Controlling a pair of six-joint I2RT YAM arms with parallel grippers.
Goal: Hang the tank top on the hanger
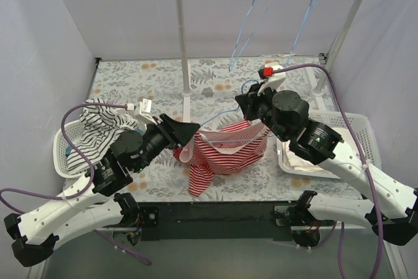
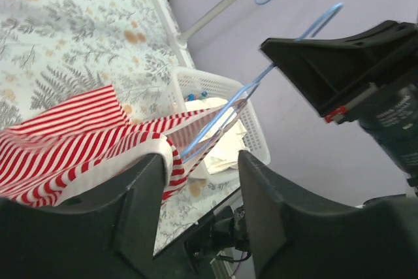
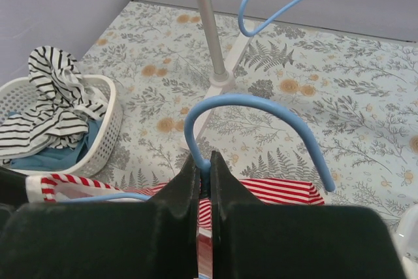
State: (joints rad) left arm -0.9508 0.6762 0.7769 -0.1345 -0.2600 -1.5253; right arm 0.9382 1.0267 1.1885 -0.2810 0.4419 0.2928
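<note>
The red-and-white striped tank top [image 1: 225, 153] hangs bunched over the mat between my two arms, partly threaded on the light-blue hanger [image 3: 261, 101]. My right gripper [image 3: 205, 161] is shut on the hanger's neck just below the hook, holding it above the cloth. In the left wrist view the hanger [image 2: 261, 76] runs down into the tank top [image 2: 72, 135]. My left gripper [image 2: 199, 161] has its jaws apart; the top's pale trim lies draped over its left finger [image 2: 140, 181], and nothing sits in the gap. From above, the left gripper [image 1: 189, 132] is at the garment's left edge.
A white rack pole [image 1: 183, 44] stands at mid-table, with two more blue hangers [image 1: 251, 17] on the bar above. A white basket [image 1: 62, 155] at left holds a black-and-white striped garment [image 1: 101, 122]. A basket [image 1: 362, 122] at right holds a cream cloth [image 2: 222, 142].
</note>
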